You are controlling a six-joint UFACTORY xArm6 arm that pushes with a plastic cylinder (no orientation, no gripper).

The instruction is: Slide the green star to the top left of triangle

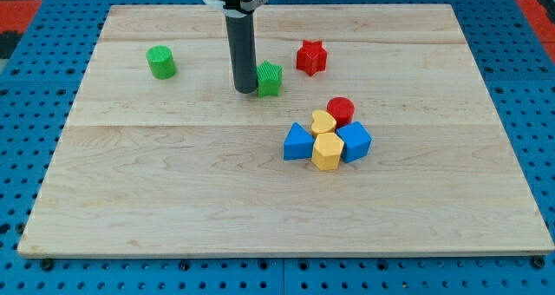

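Observation:
The green star [270,78] sits on the wooden board, upper middle. My tip [245,90] rests on the board right against the star's left side. The blue triangle [297,143] lies below and to the right of the star, at the left end of a tight cluster of blocks. The star is above and slightly left of the triangle, about a block and a half away.
The cluster holds a yellow heart [323,121], a red cylinder [341,110], a yellow hexagon [328,151] and a blue cube [354,141]. A red star [311,57] lies right of the green star. A green cylinder [160,62] stands at the upper left.

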